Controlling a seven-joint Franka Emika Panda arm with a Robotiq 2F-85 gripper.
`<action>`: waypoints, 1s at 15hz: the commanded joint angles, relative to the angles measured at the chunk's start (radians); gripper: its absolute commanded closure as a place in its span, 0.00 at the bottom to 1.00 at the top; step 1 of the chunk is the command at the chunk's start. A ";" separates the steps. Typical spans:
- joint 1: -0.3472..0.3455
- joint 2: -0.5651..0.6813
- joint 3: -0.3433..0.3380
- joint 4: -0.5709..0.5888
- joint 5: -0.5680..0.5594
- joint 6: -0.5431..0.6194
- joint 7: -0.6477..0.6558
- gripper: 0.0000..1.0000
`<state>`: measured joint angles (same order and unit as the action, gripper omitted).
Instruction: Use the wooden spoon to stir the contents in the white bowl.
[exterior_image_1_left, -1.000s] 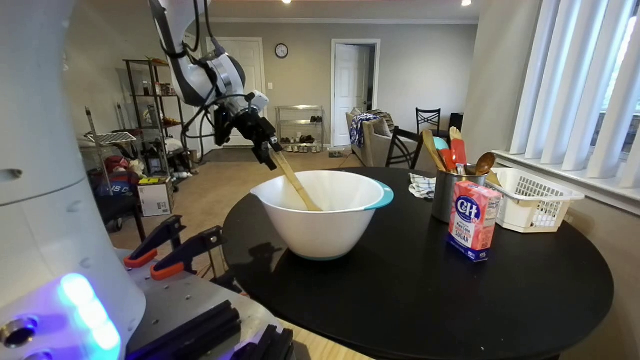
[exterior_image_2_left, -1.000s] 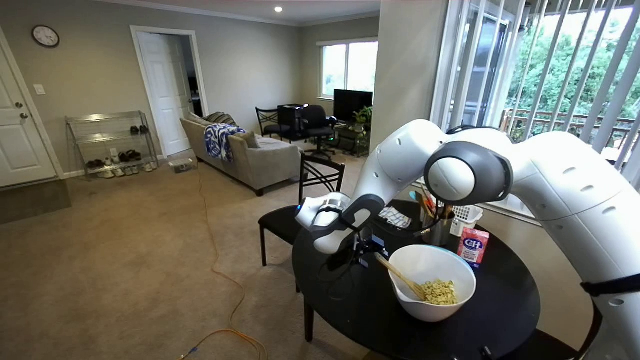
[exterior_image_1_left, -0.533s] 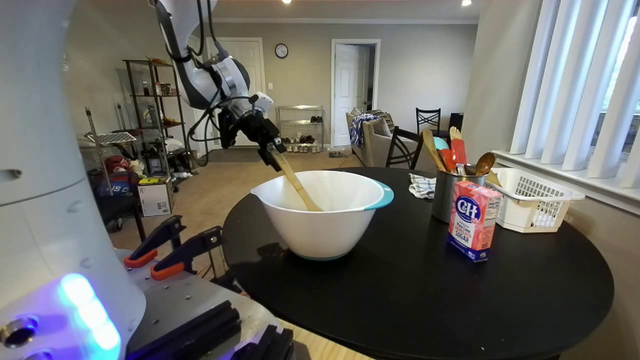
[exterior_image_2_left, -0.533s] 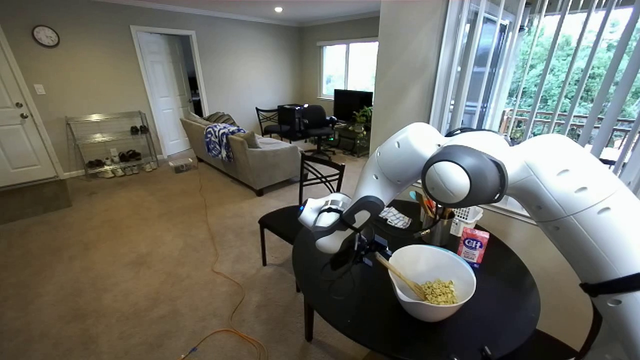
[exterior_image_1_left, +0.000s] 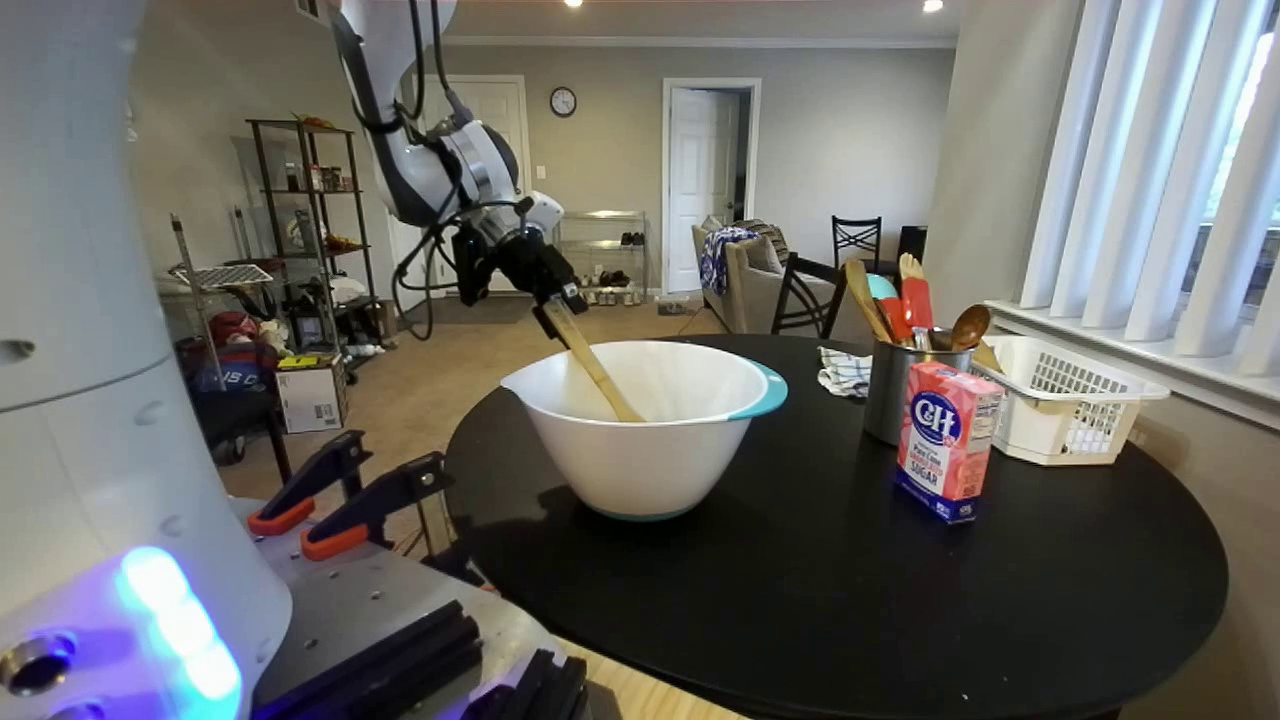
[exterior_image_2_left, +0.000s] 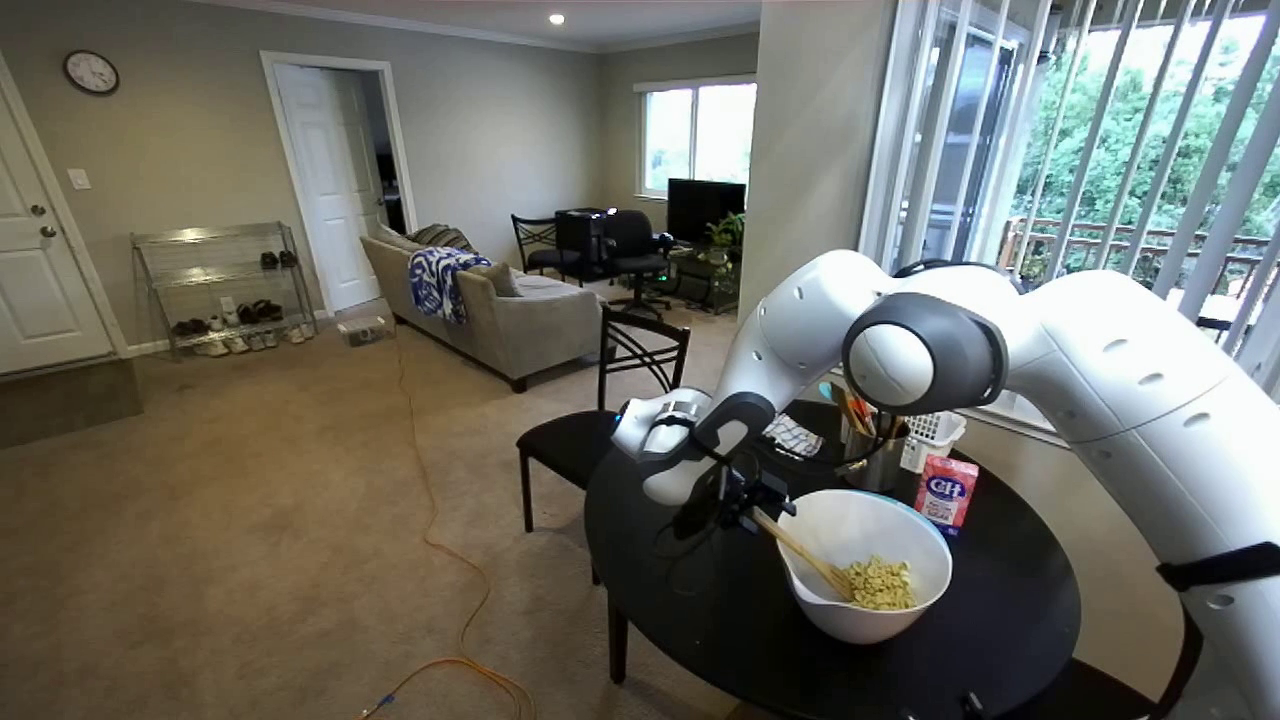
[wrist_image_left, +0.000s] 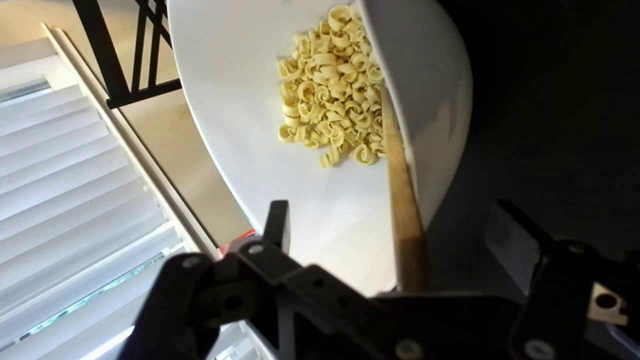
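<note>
The white bowl (exterior_image_1_left: 640, 465) stands upright on the black table (exterior_image_1_left: 850, 590). Yellow curled pasta (wrist_image_left: 332, 90) lies at its bottom, seen in the wrist view and in an exterior view. A wooden spoon (exterior_image_2_left: 805, 553) leans over the bowl's rim, its head at the pasta and its handle rising out toward the arm. My gripper (wrist_image_left: 396, 232) is open, with its two fingers well apart on either side of the spoon's handle (wrist_image_left: 404, 215); neither finger touches it. The handle's end is hidden behind the gripper's body in the wrist view.
A red-and-white sugar carton (exterior_image_1_left: 945, 440) stands right of the bowl. Behind it are a metal holder (exterior_image_1_left: 888, 395) of utensils, a white lattice basket (exterior_image_1_left: 1060, 430) and a checked cloth (exterior_image_1_left: 845, 372). A black chair (exterior_image_2_left: 640, 350) is at the table's far side.
My open gripper has moved in toward the bowl and slightly down, so that its fingers now straddle the spoon's handle. Spoon, bowl and pasta stay where they were.
</note>
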<state>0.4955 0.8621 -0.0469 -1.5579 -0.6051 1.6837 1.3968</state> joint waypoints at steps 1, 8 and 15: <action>-0.011 -0.001 0.013 0.004 -0.017 -0.012 0.012 0.00; -0.007 -0.012 0.023 0.002 -0.023 -0.001 0.001 0.00; -0.009 -0.014 0.029 -0.006 -0.059 0.007 -0.036 0.00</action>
<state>0.4963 0.8626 -0.0306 -1.5463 -0.6240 1.6847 1.3906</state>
